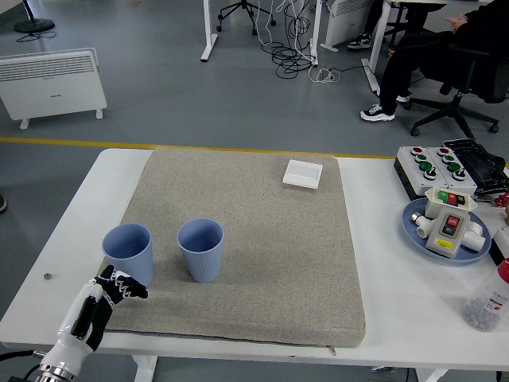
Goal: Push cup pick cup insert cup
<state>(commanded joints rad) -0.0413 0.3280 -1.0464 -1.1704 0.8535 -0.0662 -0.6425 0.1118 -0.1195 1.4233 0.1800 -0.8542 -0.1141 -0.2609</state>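
Grey mat (262, 239): two blue cups (128, 253) upright; left hand (107, 296) just beside, fingers loose, empty.

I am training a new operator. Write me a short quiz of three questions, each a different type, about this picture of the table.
1. True or false: the two blue cups are stacked one inside the other.
2. Which cup is nearest the left hand? A) left cup B) right cup
3. Fill in: the small white square box lies near the ____ edge of the grey mat.

Key:
1. False; they stand upright, side by side and apart.
2. A; the hand is just below and in front of it, holding nothing.
3. Far.
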